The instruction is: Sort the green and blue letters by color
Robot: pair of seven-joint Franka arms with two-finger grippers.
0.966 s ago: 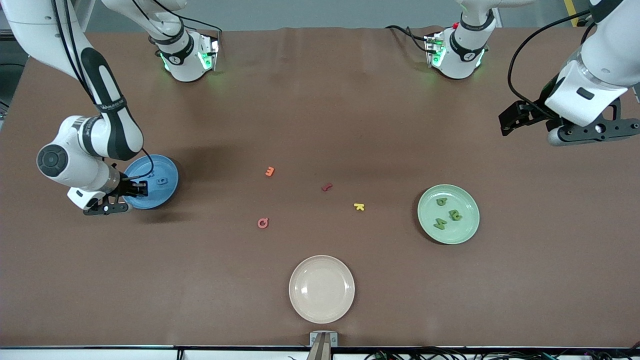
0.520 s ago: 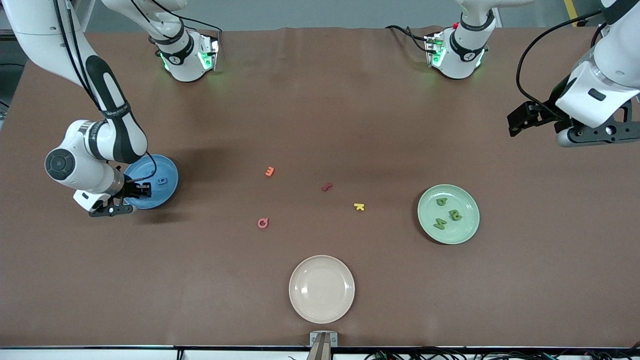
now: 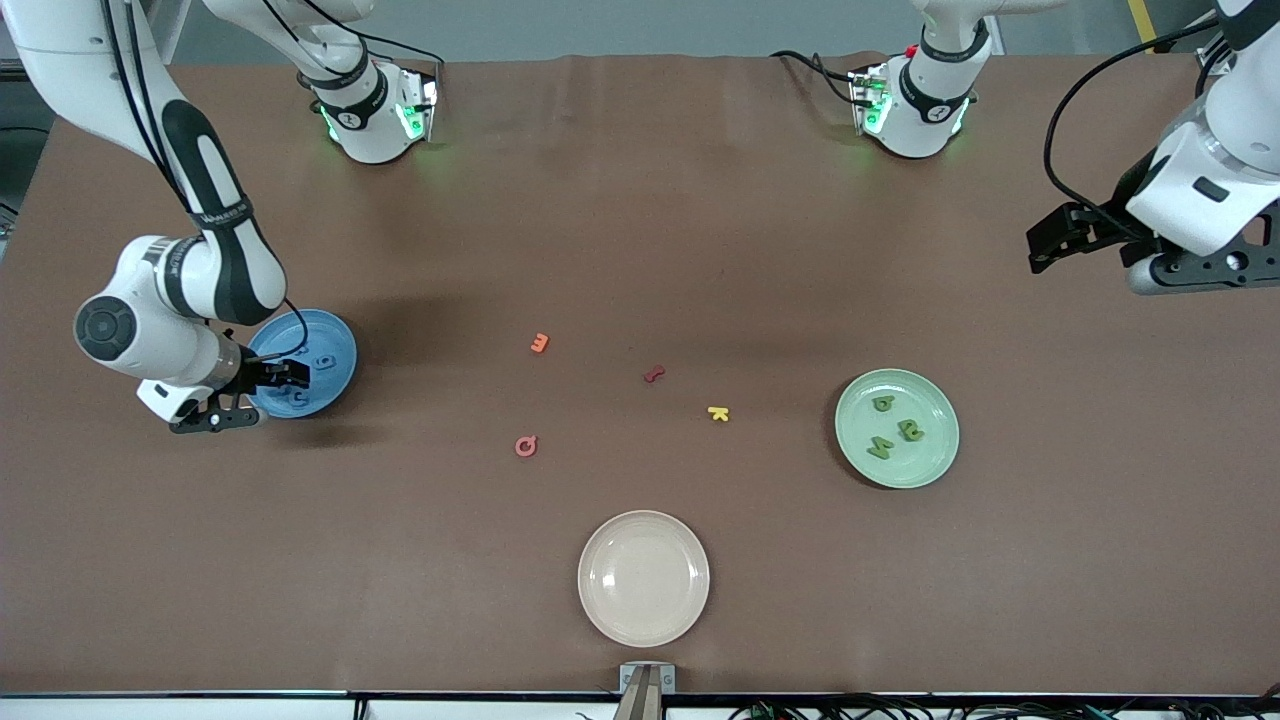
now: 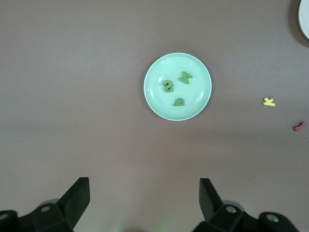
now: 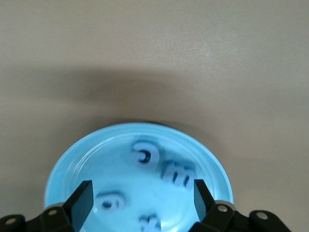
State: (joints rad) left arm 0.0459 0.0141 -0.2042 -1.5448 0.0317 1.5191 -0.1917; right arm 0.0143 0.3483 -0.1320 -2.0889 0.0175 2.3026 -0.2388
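The blue plate (image 3: 343, 340) lies at the right arm's end of the table and holds several blue letters (image 5: 144, 153). My right gripper (image 3: 291, 376) hangs low over this plate (image 5: 67, 166), open, with nothing between its fingers (image 5: 80, 202). The green plate (image 3: 850, 442) toward the left arm's end carries three green letters (image 3: 909, 430), also clear in the left wrist view as green letters (image 4: 168, 86) on the plate (image 4: 199, 94). My left gripper (image 3: 1052, 242) is raised over bare table near the left arm's end, open and empty (image 4: 145, 194).
Loose on the table's middle lie an orange E (image 3: 539, 343), a dark red letter (image 3: 653, 375), a yellow K (image 3: 718, 413) and a pink Q (image 3: 526, 446). A cream plate (image 3: 643, 578) sits near the front edge.
My right gripper has opened over the blue plate, and a blue letter now lies on the plate under it. The left gripper has drifted slightly toward its own end of the table.
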